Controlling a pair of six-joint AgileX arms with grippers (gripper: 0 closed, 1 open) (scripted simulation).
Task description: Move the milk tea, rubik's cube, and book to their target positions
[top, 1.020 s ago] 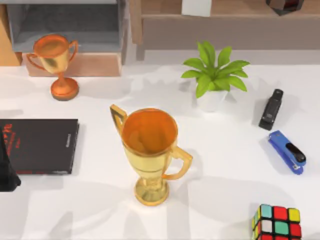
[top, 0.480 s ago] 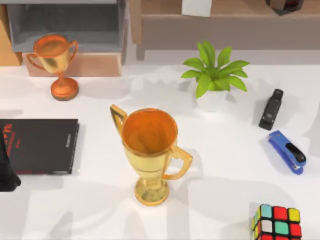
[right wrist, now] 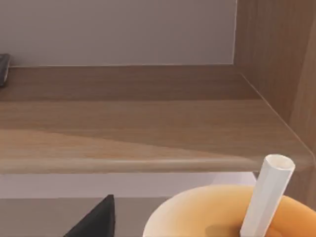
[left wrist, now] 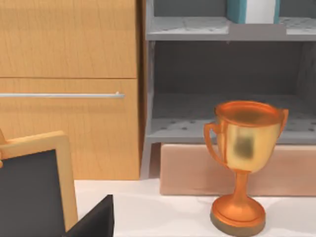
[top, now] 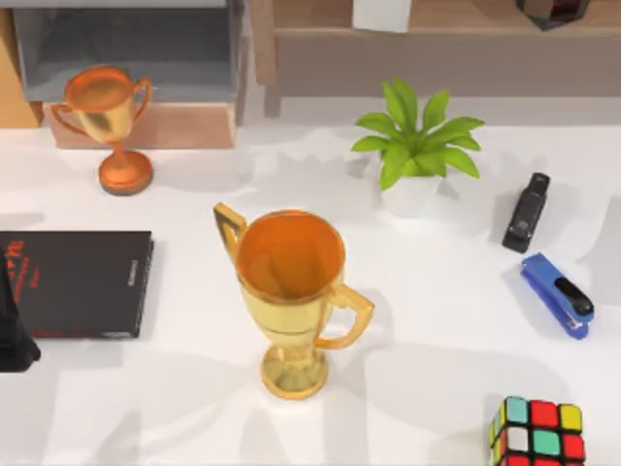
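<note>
Top view: over the last second no object on the counter (top: 437, 320) has been displaced. The rubik's cube (top: 539, 432) is therefore judged still to be moved, and it lies at the near right corner. The left tool (top: 14, 335) is seen at the left edge beside a black book (top: 78, 282), well apart from the cube. Right wrist view: the milk tea (right wrist: 217, 215), with its straw (right wrist: 266, 195), is seen just beside the right tool (right wrist: 96, 219), before a wooden shelf (right wrist: 128, 123). Left wrist view: a trophy (left wrist: 236, 11) stands before a grey shelf. Neither tool's state, spread or closed, can be told.
</note>
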